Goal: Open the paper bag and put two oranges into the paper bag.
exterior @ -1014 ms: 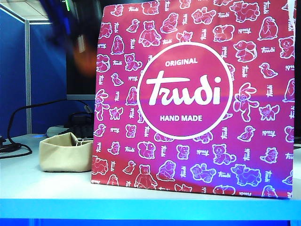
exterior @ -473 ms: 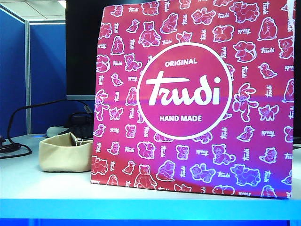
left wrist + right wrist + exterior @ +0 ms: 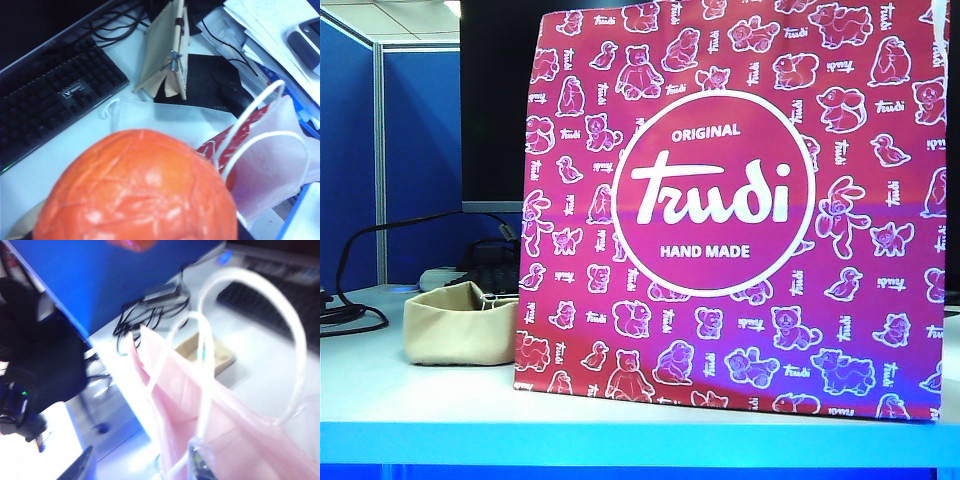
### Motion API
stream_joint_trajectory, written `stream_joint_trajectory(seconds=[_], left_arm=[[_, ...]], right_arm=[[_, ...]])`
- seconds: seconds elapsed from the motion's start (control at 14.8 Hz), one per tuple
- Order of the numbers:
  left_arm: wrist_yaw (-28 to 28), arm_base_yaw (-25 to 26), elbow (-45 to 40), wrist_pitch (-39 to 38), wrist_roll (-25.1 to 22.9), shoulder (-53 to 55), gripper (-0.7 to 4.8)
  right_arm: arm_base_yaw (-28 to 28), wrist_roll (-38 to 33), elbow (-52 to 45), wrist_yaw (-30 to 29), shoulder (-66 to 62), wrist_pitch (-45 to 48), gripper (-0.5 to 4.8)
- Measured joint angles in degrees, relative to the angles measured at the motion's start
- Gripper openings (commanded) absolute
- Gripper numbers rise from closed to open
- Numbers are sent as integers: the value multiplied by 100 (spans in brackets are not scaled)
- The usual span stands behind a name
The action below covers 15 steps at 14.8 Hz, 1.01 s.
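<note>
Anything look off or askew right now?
Nothing spilled or damaged. The paper bag stands upright beside the beige tray. The left gripper carries an orange; the right gripper is at a bag handle.

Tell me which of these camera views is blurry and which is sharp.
Exterior view: sharp, the paper bag fills most of it, with a bluish cast. Left wrist view: an orange sits so close that it looks soft, the keyboard behind is clearer. Right wrist view: heavily smeared and overexposed, the bag's white cord handles washed out.
</note>
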<state>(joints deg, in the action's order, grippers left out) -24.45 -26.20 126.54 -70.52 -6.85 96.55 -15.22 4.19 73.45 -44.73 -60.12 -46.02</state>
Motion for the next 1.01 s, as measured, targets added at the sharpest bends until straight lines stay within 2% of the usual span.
stream_joint_trajectory(seconds=[0.74,0.81,0.88,0.95,1.01], left_arm=[[-13,7,0,-439,-114,24,-6],[-225,9,0,-474,-129,24,-6],[-564,9,0,-472,-129,24,-6],[-1069,7,0,-468,-129,24,-6],[-1196,7,0,-450,-129,26,-6]], right_arm=[[2,125,-22,273,-761,350,223],[2,144,-24,271,-874,374,176],[2,146,-26,247,-938,374,48],[4,151,-26,-7,-962,374,-4],[2,179,-24,-221,-955,411,-6]])
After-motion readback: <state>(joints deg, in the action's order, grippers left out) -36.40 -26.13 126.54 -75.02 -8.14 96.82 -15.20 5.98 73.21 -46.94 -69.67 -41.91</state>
